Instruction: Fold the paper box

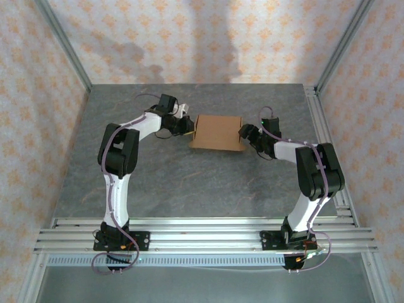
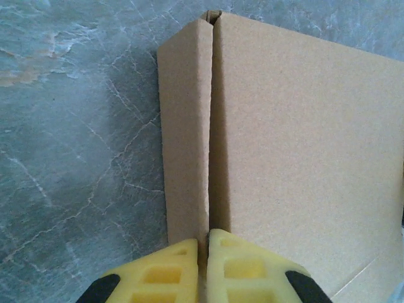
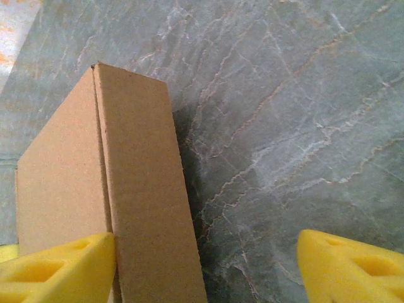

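Note:
The paper box (image 1: 218,131) is a shallow brown cardboard box lying at the middle of the grey table, between my two grippers. My left gripper (image 1: 191,128) is at its left end. In the left wrist view the yellow fingers (image 2: 164,278) are pressed together on the thin edge where the box's side wall (image 2: 184,126) meets its top panel (image 2: 303,139). My right gripper (image 1: 245,134) is at the right end and stands open. In the right wrist view one finger (image 3: 57,271) rests against the top face, the side wall (image 3: 142,189) stands inside the jaws, and the other finger (image 3: 353,268) is far off over the table.
The grey marbled table (image 1: 189,183) stretches around the box. Aluminium rails run along the right side (image 1: 325,126) and the near edge (image 1: 202,230). Patterned walls (image 1: 189,38) close the back and sides.

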`<action>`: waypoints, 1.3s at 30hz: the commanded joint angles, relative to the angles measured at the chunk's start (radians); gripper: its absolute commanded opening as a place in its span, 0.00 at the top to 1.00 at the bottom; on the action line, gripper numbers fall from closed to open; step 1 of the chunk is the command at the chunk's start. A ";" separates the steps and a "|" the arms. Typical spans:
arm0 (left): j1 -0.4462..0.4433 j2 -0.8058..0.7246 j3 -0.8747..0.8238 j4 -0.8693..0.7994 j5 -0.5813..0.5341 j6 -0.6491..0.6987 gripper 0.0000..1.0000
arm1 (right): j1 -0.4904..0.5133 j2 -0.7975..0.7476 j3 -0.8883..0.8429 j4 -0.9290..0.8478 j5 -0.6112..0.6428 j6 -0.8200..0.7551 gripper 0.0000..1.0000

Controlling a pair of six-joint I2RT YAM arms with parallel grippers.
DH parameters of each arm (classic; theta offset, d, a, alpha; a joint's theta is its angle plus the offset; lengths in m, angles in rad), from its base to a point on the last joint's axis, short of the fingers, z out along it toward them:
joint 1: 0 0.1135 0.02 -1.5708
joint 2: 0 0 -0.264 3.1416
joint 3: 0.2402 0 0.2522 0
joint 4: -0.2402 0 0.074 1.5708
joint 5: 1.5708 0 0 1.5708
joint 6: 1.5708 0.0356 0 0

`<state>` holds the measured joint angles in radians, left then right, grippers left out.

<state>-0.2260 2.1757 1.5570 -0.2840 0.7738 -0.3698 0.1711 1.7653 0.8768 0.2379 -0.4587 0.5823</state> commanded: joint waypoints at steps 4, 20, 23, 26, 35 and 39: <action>0.016 0.020 -0.035 -0.012 -0.004 0.002 0.90 | -0.002 0.041 0.031 0.081 -0.085 0.018 0.18; 0.019 0.015 -0.032 -0.020 0.009 0.014 0.89 | 0.015 0.194 0.112 0.364 -0.354 0.198 0.28; 0.019 0.010 -0.028 -0.027 0.008 0.020 0.89 | 0.021 0.190 0.119 0.357 -0.370 0.185 0.37; 0.019 0.016 -0.020 -0.037 0.010 0.023 0.89 | 0.022 0.187 0.125 0.364 -0.392 0.186 0.43; 0.019 0.009 -0.018 -0.050 0.003 0.028 0.88 | 0.016 0.146 0.038 0.579 -0.363 0.240 0.29; 0.020 -0.003 -0.021 -0.049 0.004 0.027 0.88 | 0.016 0.133 0.046 0.506 -0.384 0.207 0.31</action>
<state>-0.1886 2.1757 1.5475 -0.2928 0.7738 -0.3653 0.1673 1.9354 0.9325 0.7525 -0.7940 0.8196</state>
